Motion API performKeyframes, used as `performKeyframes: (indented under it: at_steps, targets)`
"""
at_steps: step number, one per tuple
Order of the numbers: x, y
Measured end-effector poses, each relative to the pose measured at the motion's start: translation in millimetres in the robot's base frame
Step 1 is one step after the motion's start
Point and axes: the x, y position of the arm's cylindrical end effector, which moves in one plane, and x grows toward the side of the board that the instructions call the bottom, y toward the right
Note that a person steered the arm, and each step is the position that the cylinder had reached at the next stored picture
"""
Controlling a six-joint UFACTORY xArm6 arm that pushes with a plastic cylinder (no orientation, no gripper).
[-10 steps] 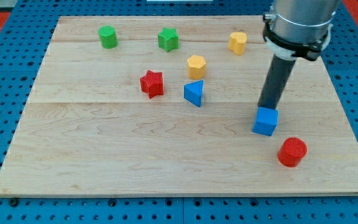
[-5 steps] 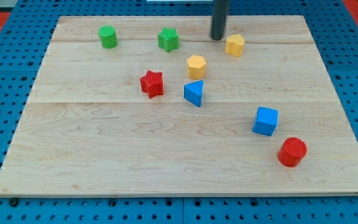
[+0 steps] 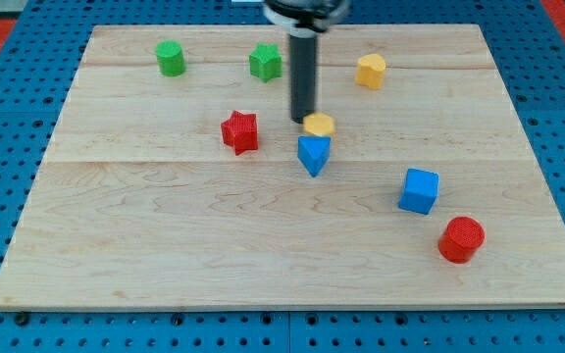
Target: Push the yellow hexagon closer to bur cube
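Arm: a dark rod came down from the view's top; it carried no jaws, so nothing could be open or clamped.
Tip: my tip [image 3: 303, 120] touched the yellow hexagon [image 3: 319, 125] at its upper-left side.
Yellow hexagon: it sat near the centre of the wooden board [image 3: 165, 245], touching the blue triangular block [image 3: 313, 154] at its 6 o'clock.
Blue cube [image 3: 419, 190]: it lay well apart at 4 o'clock from the hexagon.
Red cylinder [image 3: 461, 239]: just beside the cube, at its 4 o'clock.
Red star [image 3: 240, 131]: at 9 o'clock from the tip.
Far edge: green cylinder [image 3: 171, 59], green star [image 3: 265, 63], second yellow block [image 3: 370, 71].
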Motion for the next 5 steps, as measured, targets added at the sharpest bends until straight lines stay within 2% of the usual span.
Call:
performKeyframes:
  at_steps: [1, 2, 4, 5]
  targets:
    - [38, 44]
    - [64, 47]
    - [88, 92]
    - [51, 60]
